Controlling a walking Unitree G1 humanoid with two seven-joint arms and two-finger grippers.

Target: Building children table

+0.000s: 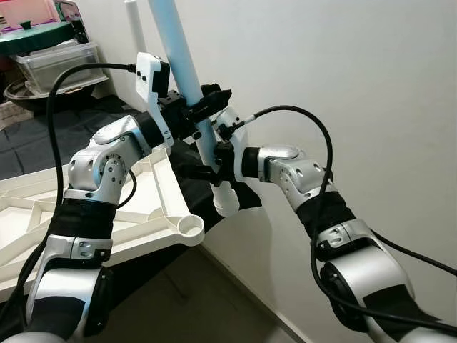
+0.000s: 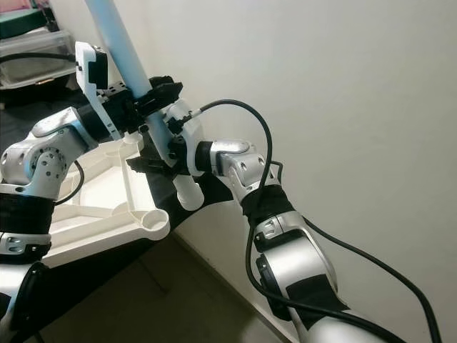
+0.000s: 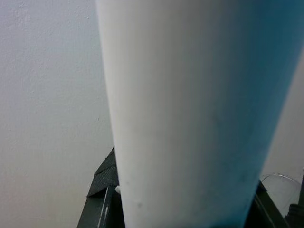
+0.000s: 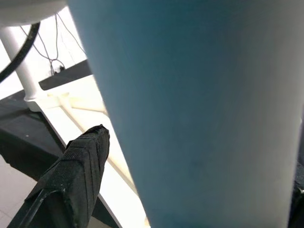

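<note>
A pale blue table leg (image 1: 187, 75) is held tilted in the air, its top leaning toward 11 o'clock and its white lower end hanging just past the corner socket (image 1: 190, 227) of the upturned white tabletop (image 1: 153, 189). It is clamped high up by the left gripper (image 1: 203, 103), and lower down the right gripper (image 1: 214, 168) is open around it. A white wall (image 1: 357, 78) is seen at 3 o'clock, storage boxes (image 1: 53, 61) at 10 o'clock.
</note>
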